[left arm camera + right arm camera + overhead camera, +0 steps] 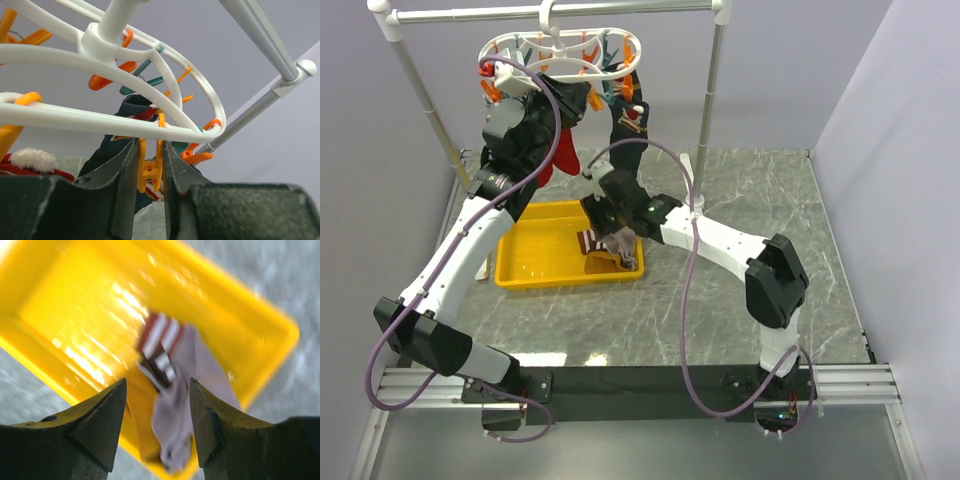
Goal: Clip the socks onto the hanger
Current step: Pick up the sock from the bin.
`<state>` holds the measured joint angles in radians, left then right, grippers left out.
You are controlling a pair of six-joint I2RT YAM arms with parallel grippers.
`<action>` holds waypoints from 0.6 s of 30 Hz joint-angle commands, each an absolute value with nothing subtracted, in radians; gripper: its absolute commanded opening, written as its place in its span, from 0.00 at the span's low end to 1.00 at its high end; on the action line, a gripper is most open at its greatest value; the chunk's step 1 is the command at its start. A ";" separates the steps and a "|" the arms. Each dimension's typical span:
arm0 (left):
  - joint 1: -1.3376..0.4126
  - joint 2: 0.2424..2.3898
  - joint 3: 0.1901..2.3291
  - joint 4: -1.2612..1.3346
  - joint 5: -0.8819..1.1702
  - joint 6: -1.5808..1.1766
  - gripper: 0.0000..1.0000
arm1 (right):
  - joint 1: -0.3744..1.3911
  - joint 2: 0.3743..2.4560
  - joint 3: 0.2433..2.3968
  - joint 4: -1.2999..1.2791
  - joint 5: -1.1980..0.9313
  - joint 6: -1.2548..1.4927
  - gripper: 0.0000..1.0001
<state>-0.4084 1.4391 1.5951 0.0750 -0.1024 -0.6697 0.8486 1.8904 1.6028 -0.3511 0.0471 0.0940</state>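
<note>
Your left gripper (148,151) is up at the hanger (100,122), fingers clenched on an orange clothespin (148,172) that dangles from the near side of the white ring. The hanger itself hangs by its hook from the rail (470,14) of the white stand at the back of the table (720,320). A red sock (560,155) hangs below the ring, right beside your left wrist, and a dark sock (628,120) hangs at the ring's right end.

Over to your right gripper (157,385): it's down low over the yellow tray (60,300), fingers spread apart with nothing between them. Directly under that gap lies a grey-beige sock (175,425), its dark-and-white striped cuff (157,347) toward the middle of the tray. The wrist view is blurred, but the fingertips don't touch the fabric yet. From above, a brown-mustard sock (600,263) lies just beside it, by the tray's near right corner
</note>
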 commanded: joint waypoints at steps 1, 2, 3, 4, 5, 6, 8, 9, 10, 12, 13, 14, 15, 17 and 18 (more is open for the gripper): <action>-0.399 1.411 1.594 0.146 -0.110 -0.670 0.27 | 0.841 1.965 1.703 -0.295 -0.092 0.020 0.59; -0.399 1.410 1.594 0.144 -0.110 -0.670 0.27 | 0.839 1.994 1.704 -0.264 -0.106 0.009 0.59; -0.397 1.411 1.594 0.146 -0.110 -0.670 0.27 | 0.841 2.006 1.706 -0.247 -0.112 0.009 0.58; -0.397 1.408 1.592 0.146 -0.110 -0.670 0.27 | 0.839 2.020 1.712 -0.235 -0.120 0.009 0.58; -0.397 1.408 1.592 0.146 -0.110 -0.672 0.27 | 0.839 2.052 1.723 -0.233 -0.141 -0.033 0.57; -0.399 1.408 1.594 0.144 -0.110 -0.673 0.27 | 0.841 2.068 1.744 -0.235 -0.147 -0.044 0.57; -0.396 1.407 1.594 0.143 -0.110 -0.673 0.27 | 0.839 2.107 1.758 -0.233 -0.156 -0.060 0.57; -0.397 1.405 1.595 0.143 -0.110 -0.672 0.27 | 0.839 2.118 1.767 -0.233 -0.158 -0.066 0.57; -0.396 1.405 1.594 0.141 -0.110 -0.673 0.27 | 0.839 2.138 1.773 -0.233 -0.160 -0.072 0.57; -0.396 1.404 1.594 0.140 -0.110 -0.672 0.27 | 0.838 2.157 1.789 -0.230 -0.166 -0.089 0.57; -0.396 1.404 1.592 0.140 -0.110 -0.672 0.27 | 0.835 2.166 1.793 -0.226 -0.173 -0.092 0.58; -0.396 1.405 1.592 0.138 -0.109 -0.672 0.27 | 0.831 2.181 1.798 -0.216 -0.182 -0.097 0.59; -0.397 1.404 1.592 0.137 -0.109 -0.670 0.27 | 0.828 2.190 1.810 -0.210 -0.202 -0.094 0.59; -0.396 1.402 1.592 0.137 -0.107 -0.670 0.27 | 0.816 2.218 1.831 -0.210 -0.216 -0.083 0.60; -0.397 1.401 1.592 0.135 -0.107 -0.670 0.27 | 0.808 2.224 1.853 -0.213 -0.227 -0.081 0.60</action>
<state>-0.4023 1.4387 1.5909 0.0860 -0.1024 -0.6727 0.8364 2.2257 1.7580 -0.2623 -0.1814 -0.0658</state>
